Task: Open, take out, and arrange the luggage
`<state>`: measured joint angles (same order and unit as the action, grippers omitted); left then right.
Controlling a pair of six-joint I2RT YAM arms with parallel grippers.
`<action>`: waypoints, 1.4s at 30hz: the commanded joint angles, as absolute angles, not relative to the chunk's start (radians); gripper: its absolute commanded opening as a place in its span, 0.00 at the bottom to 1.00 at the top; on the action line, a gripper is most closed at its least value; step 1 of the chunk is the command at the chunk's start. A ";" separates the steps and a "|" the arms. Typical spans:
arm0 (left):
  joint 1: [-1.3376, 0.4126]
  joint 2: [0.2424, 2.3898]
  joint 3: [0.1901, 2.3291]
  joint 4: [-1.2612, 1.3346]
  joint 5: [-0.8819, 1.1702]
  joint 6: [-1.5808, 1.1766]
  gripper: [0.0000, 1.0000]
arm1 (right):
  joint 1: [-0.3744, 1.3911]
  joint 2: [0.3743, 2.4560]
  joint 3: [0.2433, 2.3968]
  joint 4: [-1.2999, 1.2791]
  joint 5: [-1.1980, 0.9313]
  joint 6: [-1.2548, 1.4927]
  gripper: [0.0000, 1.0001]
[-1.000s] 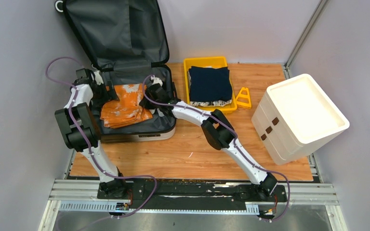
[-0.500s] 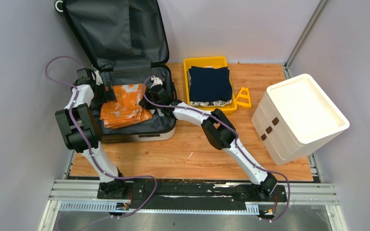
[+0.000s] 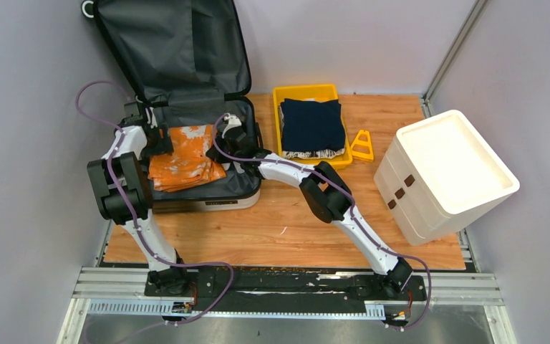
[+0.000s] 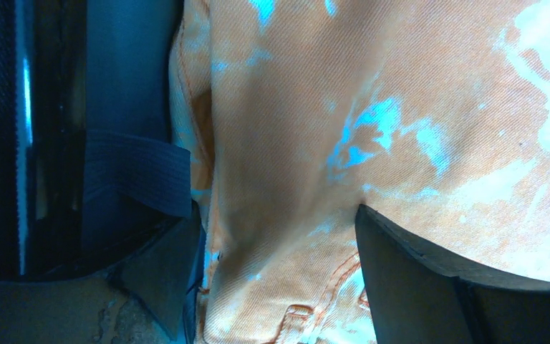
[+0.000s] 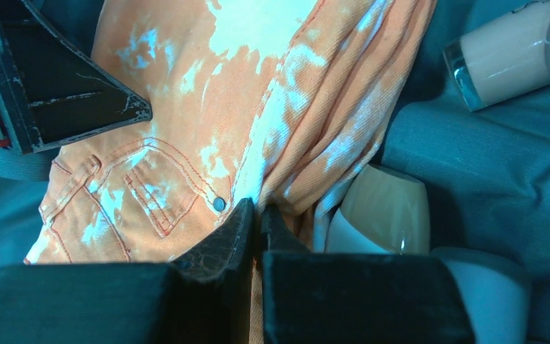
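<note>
Wooden tabletop (image 3: 286,229) | luggage (image 3: 208,203) open; dark garment (image 3: 311,125) already in yellow tray (image 3: 304,91); orange jeans (image 3: 182,158) not yet out | we hold left gripper (image 4: 276,236) wide over them; right gripper (image 5: 258,215) closed

Luggage (image 3: 179,50): lining of dark grey woven cloth, faint sheen; shell rim smooth, glossy plastic.
Orange garment (image 4: 315,129): coarse twill cloth, matt, pale bleached patches, raised stitching.
Table (image 3: 286,229): wood-grain, satin finish.
Tray (image 3: 304,92): yellow plastic, glossy.
White box (image 3: 451,154): smooth, hard plastic, slight sheen.
</note>
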<state>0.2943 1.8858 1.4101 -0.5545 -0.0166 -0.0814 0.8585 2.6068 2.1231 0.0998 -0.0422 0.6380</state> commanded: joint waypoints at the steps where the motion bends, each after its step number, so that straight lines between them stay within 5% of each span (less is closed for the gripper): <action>1: 0.329 1.947 1.375 -0.511 -0.091 -0.089 0.83 | 0.844 2.560 2.104 0.116 -0.067 0.578 0.00; 5: 0.327 1.956 1.377 -0.504 -0.021 -0.103 0.61 | 0.844 2.543 2.117 0.142 -0.095 0.533 0.00; 7: 0.319 1.945 1.389 -0.519 0.014 -0.115 0.28 | 0.844 2.528 2.118 0.164 -0.121 0.504 0.00; 11: 0.301 1.895 1.428 -0.580 0.016 -0.124 0.00 | 0.850 2.487 2.136 0.174 -0.122 0.423 0.00; 42: 0.229 1.488 1.405 -0.596 -0.030 -0.178 0.00 | 0.864 2.175 1.968 0.232 -0.074 0.125 0.00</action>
<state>0.2337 1.6119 1.3861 -0.6407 0.0250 -0.1719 0.8635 2.3360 1.9808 0.1120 -0.0788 0.1650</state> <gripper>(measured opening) 0.030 0.038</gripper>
